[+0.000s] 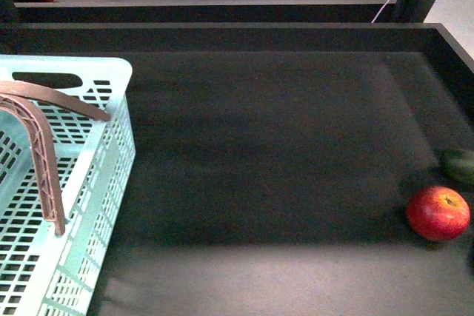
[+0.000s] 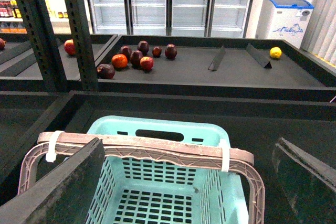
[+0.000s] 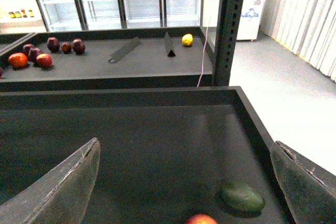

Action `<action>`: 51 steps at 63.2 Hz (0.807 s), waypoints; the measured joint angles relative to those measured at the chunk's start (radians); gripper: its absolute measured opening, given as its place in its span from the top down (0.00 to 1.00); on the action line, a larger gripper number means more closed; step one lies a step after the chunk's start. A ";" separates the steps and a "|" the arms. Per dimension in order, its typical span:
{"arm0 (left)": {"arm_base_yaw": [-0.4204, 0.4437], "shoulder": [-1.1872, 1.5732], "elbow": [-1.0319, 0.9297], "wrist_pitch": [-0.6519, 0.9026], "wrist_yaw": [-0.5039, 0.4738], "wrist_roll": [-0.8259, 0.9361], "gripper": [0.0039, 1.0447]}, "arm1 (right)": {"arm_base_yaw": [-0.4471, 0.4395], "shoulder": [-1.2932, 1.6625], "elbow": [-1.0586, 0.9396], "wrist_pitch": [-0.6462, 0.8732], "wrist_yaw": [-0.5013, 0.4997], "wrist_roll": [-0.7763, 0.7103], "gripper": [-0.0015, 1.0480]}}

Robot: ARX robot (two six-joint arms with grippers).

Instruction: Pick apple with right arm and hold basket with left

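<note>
The red apple (image 1: 438,213) with a yellowish stem patch lies on the dark tray floor at the near right; only its top shows in the right wrist view (image 3: 201,219). My right gripper (image 3: 184,182) hangs open above it, nothing between the fingers (image 3: 63,187). The mint-blue basket (image 1: 111,120) stands at the near left, its brown handle (image 1: 41,146) raised. In the left wrist view my left gripper (image 2: 189,182) is open, hovering over the basket (image 2: 157,127) with the handle (image 2: 142,148) between its fingers, apart from them. Neither arm shows in the front view.
A dull green fruit (image 1: 460,165) lies just behind the apple near the tray's right wall (image 1: 452,53). The shelf behind holds several red and dark fruits (image 2: 136,59) and a lemon (image 2: 275,52). A dark upright post (image 3: 231,24) stands at the tray's far right corner.
</note>
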 joint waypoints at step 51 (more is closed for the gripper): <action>0.108 1.035 0.390 0.080 -0.024 -0.975 0.06 | 0.000 -0.001 0.000 0.000 0.000 0.000 0.08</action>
